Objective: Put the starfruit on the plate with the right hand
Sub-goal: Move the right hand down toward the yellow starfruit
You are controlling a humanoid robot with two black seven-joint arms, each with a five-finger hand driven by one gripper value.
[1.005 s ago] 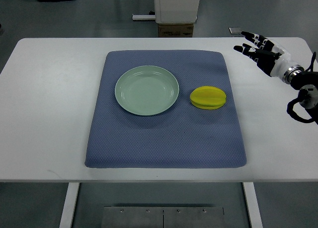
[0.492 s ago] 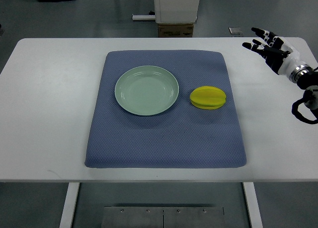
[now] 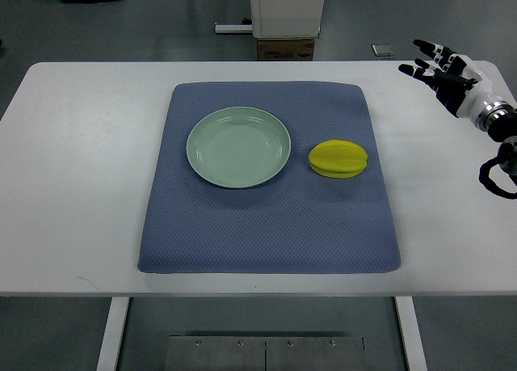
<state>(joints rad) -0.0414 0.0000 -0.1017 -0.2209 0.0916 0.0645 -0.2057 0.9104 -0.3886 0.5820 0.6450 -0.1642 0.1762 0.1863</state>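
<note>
A yellow starfruit [image 3: 338, 159] lies on the blue mat [image 3: 271, 217], just right of a pale green plate [image 3: 238, 146] that holds nothing. My right hand [image 3: 440, 68] is over the table's far right corner, well away from the fruit to its upper right. Its fingers [image 3: 426, 46] are spread and it holds nothing. The left arm does not show.
The mat lies on a white table [image 3: 81, 169]. A cardboard box [image 3: 285, 48] and a white stand are beyond the table's far edge. A small grey item [image 3: 381, 51] lies at the far edge near my right hand.
My right hand has drawn back to the right and toward the far edge, away from the starfruit. Fruit and plate have not moved.
</note>
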